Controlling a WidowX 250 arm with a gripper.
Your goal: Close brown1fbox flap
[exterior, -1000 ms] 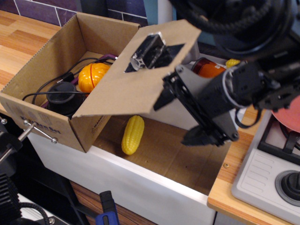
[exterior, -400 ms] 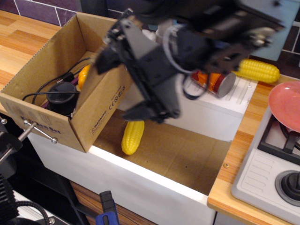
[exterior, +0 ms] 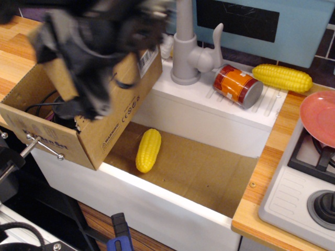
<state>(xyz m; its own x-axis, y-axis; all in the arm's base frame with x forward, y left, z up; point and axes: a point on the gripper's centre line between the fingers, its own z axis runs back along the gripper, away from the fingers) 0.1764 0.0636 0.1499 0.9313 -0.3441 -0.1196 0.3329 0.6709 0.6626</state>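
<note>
The brown1fbox [exterior: 116,117] stands at the left on the sink's front rim, with black print on its near side and a white barcode label [exterior: 148,60] at its top right corner. My gripper [exterior: 70,70] is a black, motion-blurred mass over the box's opening. Its jaws look spread apart, one at the upper left and one low near the box's front corner. The flap [exterior: 59,78] shows only as a narrow tan strip between the jaws, tilted steeply over the opening. Black cables [exterior: 44,106] and part of a black round object show inside the box; the other contents are hidden.
A yellow corn cob [exterior: 148,150] lies on a flat cardboard sheet [exterior: 204,170] in the sink. A grey faucet [exterior: 184,47], a can [exterior: 238,85] and a second corn cob [exterior: 282,77] are behind. A pink plate [exterior: 320,116] and a stove [exterior: 309,183] are at the right.
My arm has swept from the right side to the left, over the box. The flap has swung with it from standing out to the right to over the box opening.
</note>
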